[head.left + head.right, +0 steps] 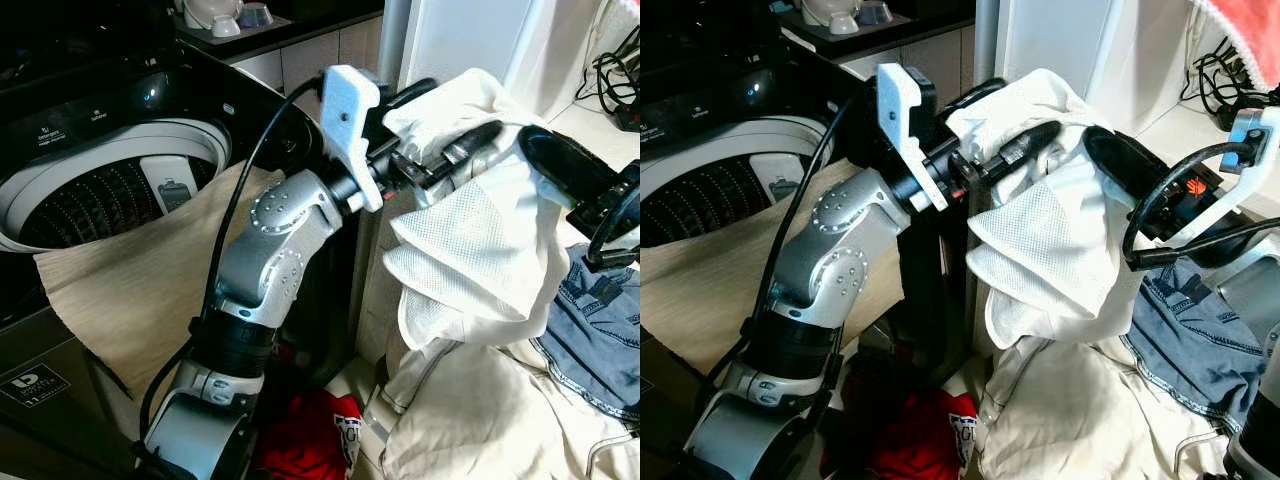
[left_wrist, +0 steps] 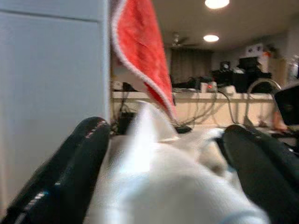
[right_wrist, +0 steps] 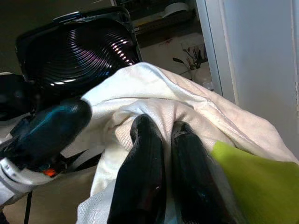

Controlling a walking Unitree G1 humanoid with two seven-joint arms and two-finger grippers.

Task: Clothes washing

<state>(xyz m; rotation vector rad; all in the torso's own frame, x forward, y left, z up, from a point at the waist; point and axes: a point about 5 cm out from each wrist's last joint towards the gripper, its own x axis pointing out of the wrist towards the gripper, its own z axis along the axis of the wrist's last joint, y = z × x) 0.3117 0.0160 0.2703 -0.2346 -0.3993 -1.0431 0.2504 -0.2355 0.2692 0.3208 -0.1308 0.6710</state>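
- Far to the left of both sets of jaws: open top-loading washing machine with a black ribbed drum [image 1: 95, 200], and a beige ribbed cloth [image 1: 150, 290] draped over its front rim and hanging down the front.
- Left jaws [image 1: 1025, 150]: raised at mid-scene, the two long black fingers [image 2: 70, 163] spread, with a bunch of the white mesh-lined garment [image 1: 480, 250] sitting between them and draped over them. Spread around the cloth rather than pinched tight, as far as the wrist view shows.
- Right jaws [image 3: 161, 158]: just to the right of the left ones, fingers pressed close together and buried in a fold of the same white garment; gripping it, by the look of the cloth bunched around them.
- Below both jaws: the rest of the white garment trailing down onto a cream pile of laundry [image 1: 480, 410], with a red garment [image 1: 310, 435] low to the left and blue denim [image 1: 600, 330] under the right jaws.
- Step in hand, by judgement: lifting one garment clear of the pile, the right jaws alone holding it.
- Next move likely calls for drawing the empty left jaws back off the cloth, then a carry leftward over the drum opening, high enough for the hanging tail to clear the rim.
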